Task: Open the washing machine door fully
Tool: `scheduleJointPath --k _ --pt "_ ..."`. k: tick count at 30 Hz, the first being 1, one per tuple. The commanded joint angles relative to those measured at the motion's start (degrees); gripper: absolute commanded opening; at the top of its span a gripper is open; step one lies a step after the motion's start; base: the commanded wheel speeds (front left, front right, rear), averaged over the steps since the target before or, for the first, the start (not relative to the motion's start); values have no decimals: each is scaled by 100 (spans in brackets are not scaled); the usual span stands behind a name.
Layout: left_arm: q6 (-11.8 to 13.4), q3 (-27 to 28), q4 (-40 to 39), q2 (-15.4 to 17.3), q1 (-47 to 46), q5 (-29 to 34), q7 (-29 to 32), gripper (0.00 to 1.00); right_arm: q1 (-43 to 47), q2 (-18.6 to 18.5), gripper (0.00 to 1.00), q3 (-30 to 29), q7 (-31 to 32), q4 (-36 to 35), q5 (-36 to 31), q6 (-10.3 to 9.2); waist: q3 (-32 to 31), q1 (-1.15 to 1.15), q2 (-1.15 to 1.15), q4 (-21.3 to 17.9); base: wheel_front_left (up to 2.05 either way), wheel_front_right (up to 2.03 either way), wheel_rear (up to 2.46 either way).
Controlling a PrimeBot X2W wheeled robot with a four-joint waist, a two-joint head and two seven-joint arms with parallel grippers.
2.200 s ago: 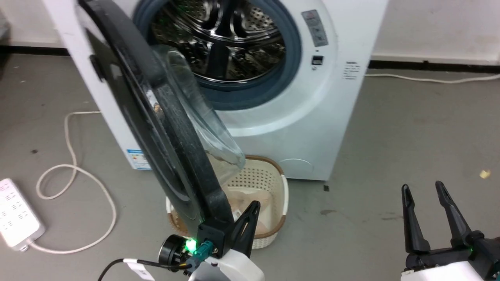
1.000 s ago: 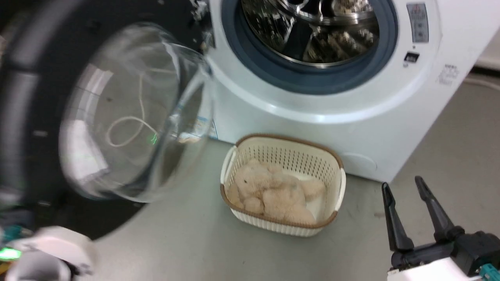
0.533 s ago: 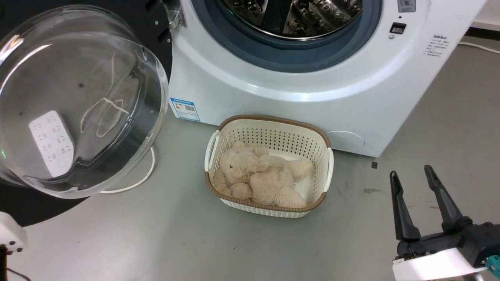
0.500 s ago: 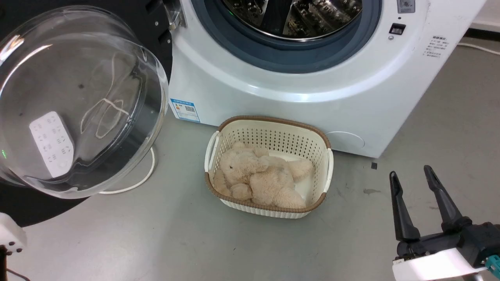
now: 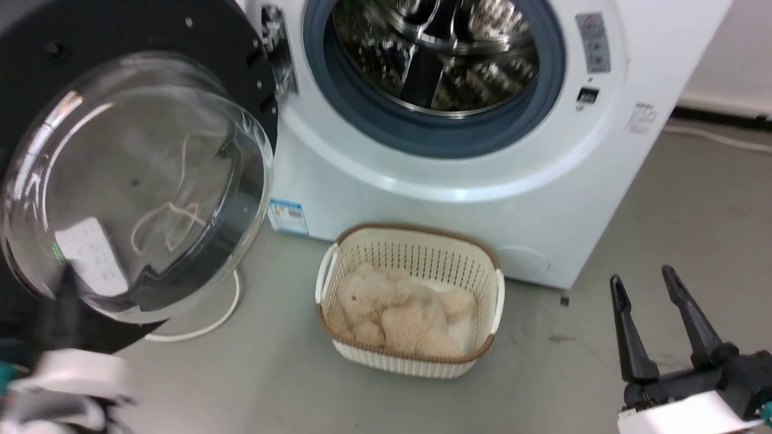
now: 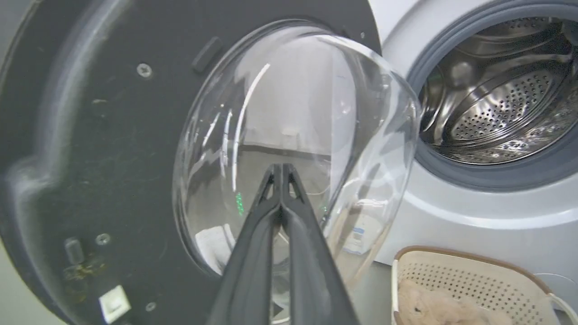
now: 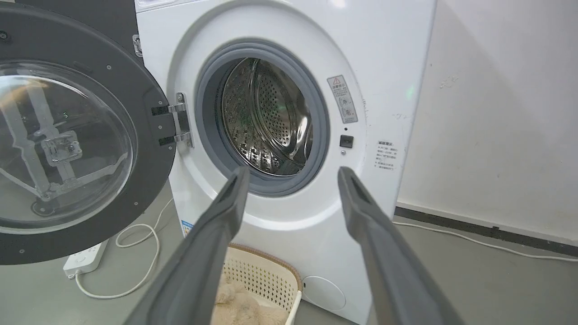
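Observation:
The washing machine door [image 5: 139, 181] stands swung wide to the left of the washing machine [image 5: 458, 181], its inner face and bulging glass bowl towards me. Its metal hinge [image 5: 274, 48] sits at the left of the blue-grey gasket and steel drum [image 5: 434, 54]. In the left wrist view my left gripper [image 6: 281, 168] is shut with nothing in it, pointing at the door [image 6: 90, 135] in front of the glass; I cannot tell whether it touches. Its pale wrist [image 5: 72, 374] is blurred at the lower left. My right gripper [image 5: 642, 276] hangs open at the lower right, well apart from the machine [image 7: 384, 67].
A cream basket [image 5: 416, 231] holding a beige plush toy [image 5: 392, 307] stands on the grey floor just before the machine. A white power strip [image 7: 86, 259] and its cable [image 5: 205, 325] lie under the door. A white wall [image 7: 505, 113] rises at the right.
The door has swung from half open, edge-on to me, to wide open at the left. My left gripper has left the door's rim. The head camera has turned and tilted; the right gripper stayed open.

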Motion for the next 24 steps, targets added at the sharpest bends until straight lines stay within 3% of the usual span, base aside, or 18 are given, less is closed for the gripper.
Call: scheduleJointPath --k 1,8,14,15,17,24 --pt "75 -217 -265 -239 185 111 -77 0 135 24 100 -50 -26 11 -64 5 -241 0 0 -127 0 0 0" --pt "80 -845 -897 -745 579 231 -158 0 334 45 100 -110 -26 15 -137 5 -497 0 0 -441 0 0 0" --pt "109 -1245 -843 -1085 793 301 -244 0 435 58 100 -75 -26 9 -155 5 -526 0 0 -708 0 0 0" --pt "118 -1313 -805 -1130 820 338 -266 6 456 59 100 -65 -26 17 -148 5 -528 0 0 -736 0 0 0" --pt "108 -1471 -711 -1214 865 420 -314 100 500 62 100 -61 -26 35 -132 5 -527 0 0 -777 0 0 0" --pt "130 -1954 -456 -1452 961 716 -421 100 573 68 100 -74 -26 87 -6 5 -533 0 0 -861 0 0 0"
